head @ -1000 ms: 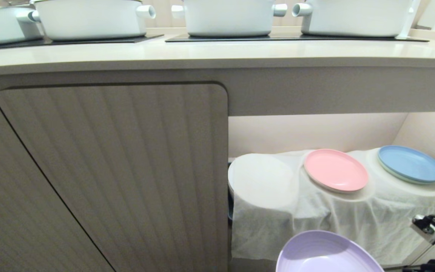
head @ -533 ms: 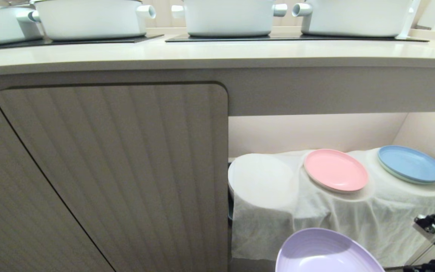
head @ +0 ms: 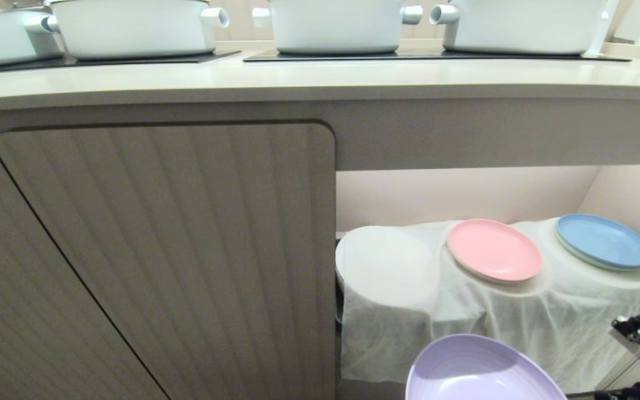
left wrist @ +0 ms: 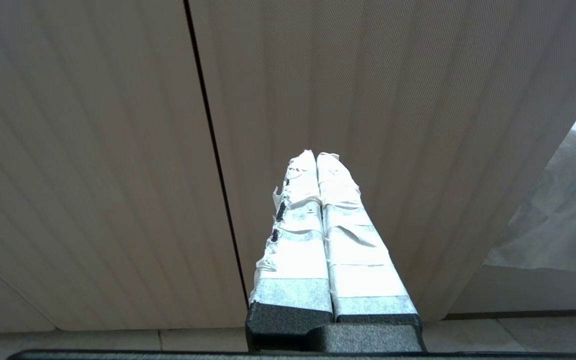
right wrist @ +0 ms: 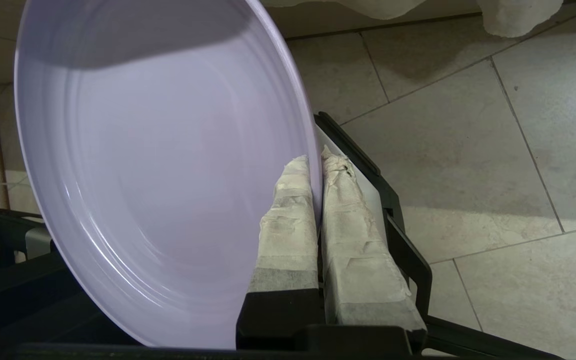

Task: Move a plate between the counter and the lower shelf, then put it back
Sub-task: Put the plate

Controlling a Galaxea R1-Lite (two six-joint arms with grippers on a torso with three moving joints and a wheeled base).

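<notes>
From the head camera I see the lilac plate [head: 478, 372] low in front of me, out in front of the open cupboard and below the cloth-draped shelf, its hollow face turned up toward me. It touches neither the shelf nor the counter [head: 320, 78] above.

The wrist camera on the right arm shows the right gripper [right wrist: 316, 156] clamped on the plate's rim: one taped finger lies on the inner face, the other behind the edge, and the jaws stand narrow with only the rim between them. The plate is tilted in this grip, over the tiled floor [right wrist: 493, 150] (a black frame shows just beside the fingers; I cannot tell what it belongs to).

The left gripper [left wrist: 316, 154] is parked, pointing at the ribbed cupboard door [left wrist: 368, 100]. Its two taped fingers are pressed together with nothing between them.

On the shelf, a white cloth [head: 498, 328] covers several rounded humps. The pink plate [head: 494, 250] sits on the middle hump, the blue plate [head: 604, 241] on the hump to its right, near the side wall. The left hump carries nothing but the cloth.

On the counter stand white pots [head: 335, 25] on black hob panels, well above the shelf opening. To the left of the opening, the ribbed door [head: 175, 250] is closed.

At the lower right edge of the head view, a bit of black cable and metal bracket [head: 639, 333] shows.
</notes>
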